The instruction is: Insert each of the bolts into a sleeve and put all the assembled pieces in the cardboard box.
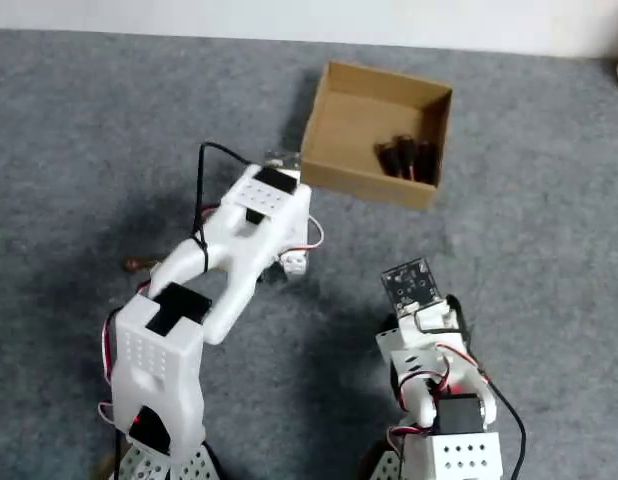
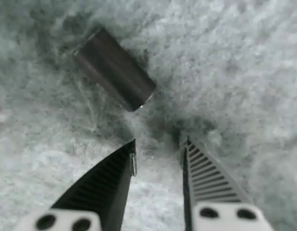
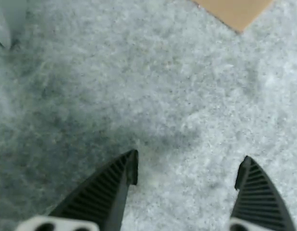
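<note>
A dark cylindrical sleeve [image 2: 115,70] lies on its side on the grey carpet just ahead of my left gripper [image 2: 159,154], which is open with nothing between its fingers. From above, the left arm [image 1: 254,215] stretches toward the near left corner of the cardboard box [image 1: 334,120]. Several dark assembled pieces [image 1: 404,158] lie inside the box against its right wall. My right gripper [image 3: 189,168] is wide open over bare carpet, short of the box, whose corner [image 3: 235,12] shows beyond it.
A small brown item [image 1: 134,263], possibly a bolt, lies on the carpet left of the left arm. The right arm [image 1: 429,360] is folded back near the table's front. Open carpet lies between the two arms and right of the box.
</note>
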### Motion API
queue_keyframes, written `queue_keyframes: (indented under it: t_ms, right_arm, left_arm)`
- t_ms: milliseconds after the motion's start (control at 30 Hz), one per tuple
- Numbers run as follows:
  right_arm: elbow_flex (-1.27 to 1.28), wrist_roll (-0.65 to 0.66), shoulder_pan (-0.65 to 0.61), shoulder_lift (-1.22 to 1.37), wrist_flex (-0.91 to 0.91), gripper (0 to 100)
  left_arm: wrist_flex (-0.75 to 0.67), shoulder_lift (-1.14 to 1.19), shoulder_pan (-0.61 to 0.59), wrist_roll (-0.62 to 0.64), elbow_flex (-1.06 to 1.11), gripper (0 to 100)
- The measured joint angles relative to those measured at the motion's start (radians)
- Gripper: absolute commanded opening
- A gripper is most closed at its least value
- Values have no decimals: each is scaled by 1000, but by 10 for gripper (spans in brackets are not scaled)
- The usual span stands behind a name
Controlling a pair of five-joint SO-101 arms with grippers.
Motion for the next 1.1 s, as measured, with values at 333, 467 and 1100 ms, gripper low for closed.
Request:
queue_keyframes:
  t_ms: [333, 467, 1100]
  right_arm:
    - [0, 0, 0, 0, 0, 300]
    - [8, 0, 0, 0, 0, 300]
    - [9, 0, 0, 0, -31, 300]
  left_arm:
    - [258, 3, -267, -6, -328, 164]
    - [282, 2, -304, -8, -442, 165]
    - [224, 321, -261, -77, -545, 161]
